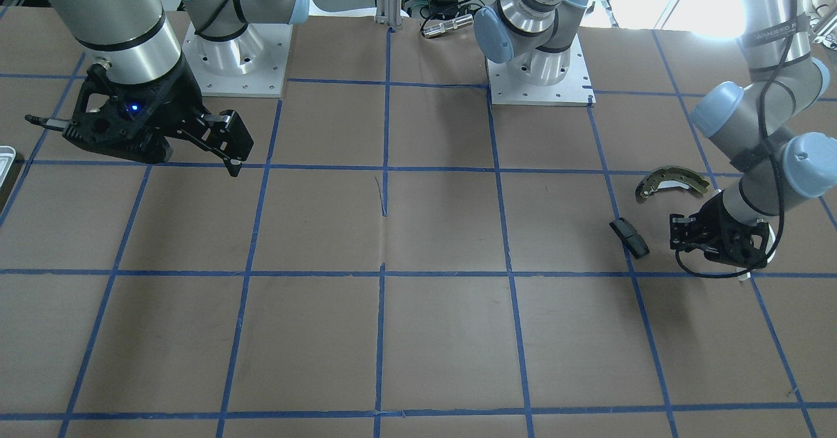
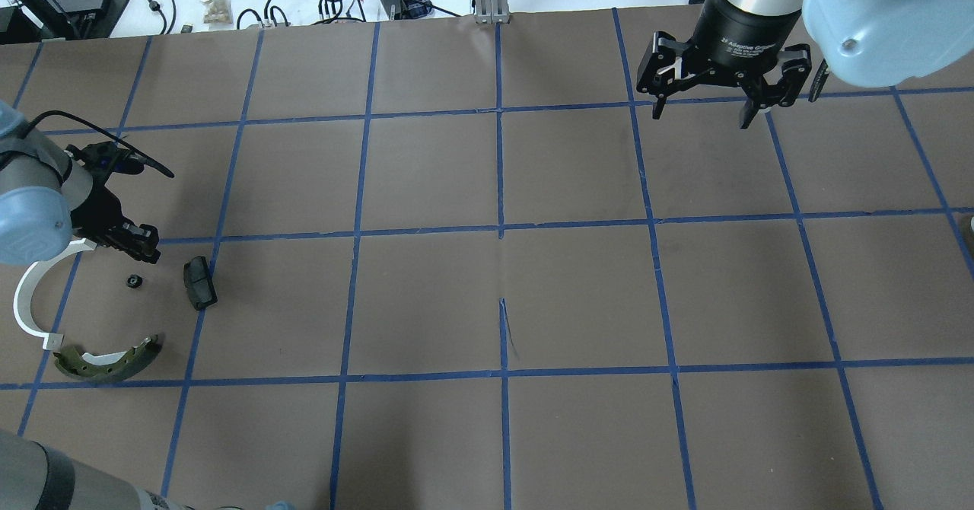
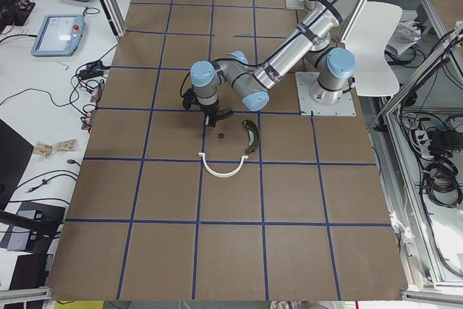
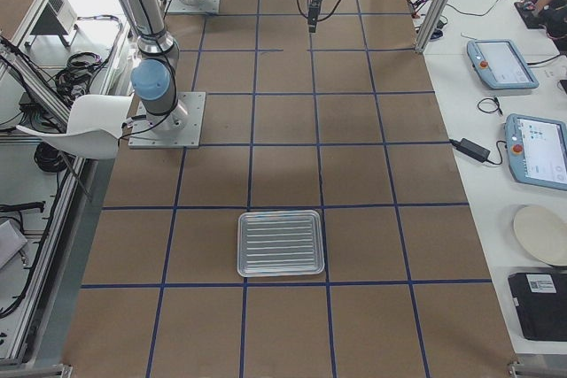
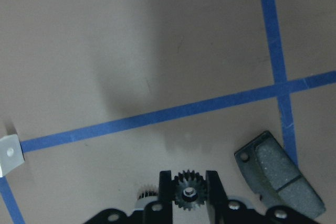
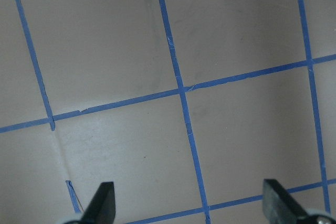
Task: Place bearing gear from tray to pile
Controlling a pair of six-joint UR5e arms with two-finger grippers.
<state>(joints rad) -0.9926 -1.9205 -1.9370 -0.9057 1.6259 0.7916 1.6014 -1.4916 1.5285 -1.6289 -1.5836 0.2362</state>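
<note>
The small black bearing gear lies on the brown table within the pile. It lies between the white half-ring and the black block, above the curved brake shoe. My left gripper hangs just above the gear, jaws closed on another gear. In the left wrist view the held gear shows between the fingertips, with the block to the right. My right gripper is open and empty, far off. The tray looks empty.
The tray's corner shows at the edge of the front view. Both arm bases stand on the robot's side of the table. Cables and controllers lie beyond the table's far edge. The right wrist view shows bare paper with blue tape lines.
</note>
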